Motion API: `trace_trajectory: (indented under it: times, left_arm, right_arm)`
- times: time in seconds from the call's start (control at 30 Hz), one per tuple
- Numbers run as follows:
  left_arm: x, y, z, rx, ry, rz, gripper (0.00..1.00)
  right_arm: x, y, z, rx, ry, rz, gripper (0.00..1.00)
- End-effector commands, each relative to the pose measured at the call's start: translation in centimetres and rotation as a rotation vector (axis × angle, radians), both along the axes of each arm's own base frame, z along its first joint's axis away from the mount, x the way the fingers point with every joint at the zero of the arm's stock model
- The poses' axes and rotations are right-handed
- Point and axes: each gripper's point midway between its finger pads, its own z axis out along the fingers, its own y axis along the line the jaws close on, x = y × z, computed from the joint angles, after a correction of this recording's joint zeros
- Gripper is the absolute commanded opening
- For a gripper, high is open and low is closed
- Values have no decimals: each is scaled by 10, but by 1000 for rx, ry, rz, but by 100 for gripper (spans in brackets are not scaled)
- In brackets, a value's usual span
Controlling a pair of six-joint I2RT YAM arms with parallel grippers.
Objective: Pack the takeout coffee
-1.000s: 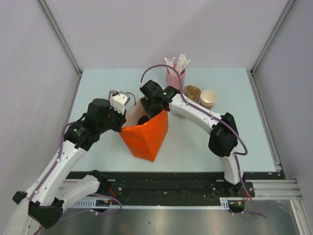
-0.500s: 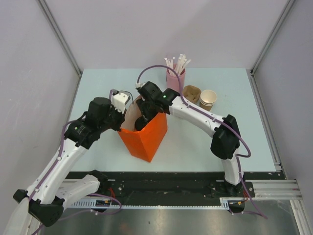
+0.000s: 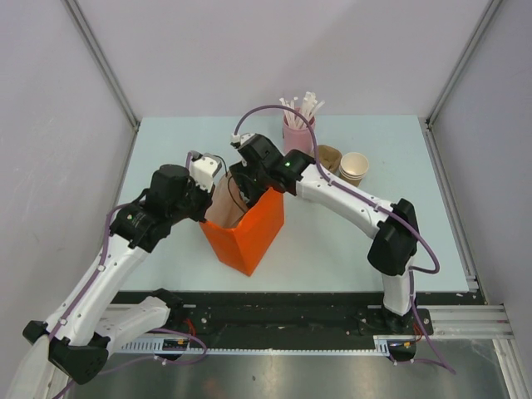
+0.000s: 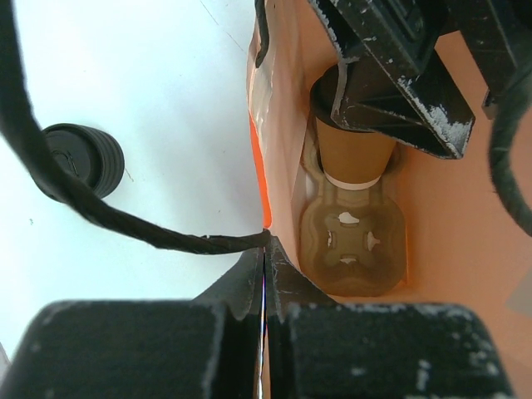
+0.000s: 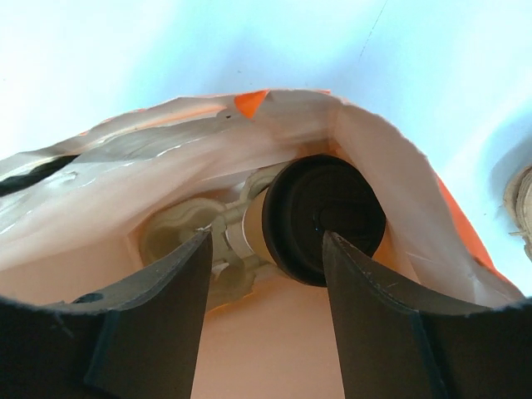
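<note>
The orange paper bag (image 3: 252,231) stands open in the middle of the table. Inside it, the takeout coffee (image 4: 353,150), a kraft cup with a black lid (image 5: 326,218), sits in a pulp cup carrier (image 4: 353,241) on the bag's floor. My right gripper (image 5: 266,239) is open at the bag's mouth (image 3: 243,191), its fingers apart just above the lid and holding nothing. My left gripper (image 4: 266,253) is shut on the bag's left wall edge (image 3: 213,199). The bag's inside is hidden in the top view.
A round black-lidded thing (image 4: 83,158) stands on the table left of the bag. A pink holder of white sticks (image 3: 298,131), another pulp carrier (image 3: 327,156) and stacked pale-rimmed paper cups (image 3: 354,168) stand behind the bag at the right.
My right gripper has moved up and to the left, leaving the cup in the carrier. The bag has shifted slightly left. The left gripper still holds the bag.
</note>
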Motion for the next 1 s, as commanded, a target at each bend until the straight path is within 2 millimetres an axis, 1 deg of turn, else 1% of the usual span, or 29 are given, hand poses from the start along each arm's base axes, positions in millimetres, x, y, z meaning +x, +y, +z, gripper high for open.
trace_trajectory:
  times: [0.0, 0.2, 0.4, 0.6, 0.8, 0.97]
  left_arm:
    - [2, 1, 11, 7, -33, -9, 0]
    - [0, 0, 7, 12, -20, -18, 0]
    - [0, -1, 6, 12, -16, -24, 0]
    - [0, -1, 5, 11, -11, -24, 0]
    - [-1, -1, 4, 9, -8, -25, 0]
    - [-2, -1, 3, 8, -7, -27, 0]
  right_arm:
    - [1, -4, 39, 72, -66, -15, 61]
    - [3, -5, 53, 91, -98, -31, 66]
    - [-4, -2, 69, 134, -119, -10, 70]
    - [-3, -3, 79, 169, -151, -11, 71]
    - [-4, -3, 97, 213, -179, -6, 72]
    - [-6, -5, 102, 220, -180, -3, 72]
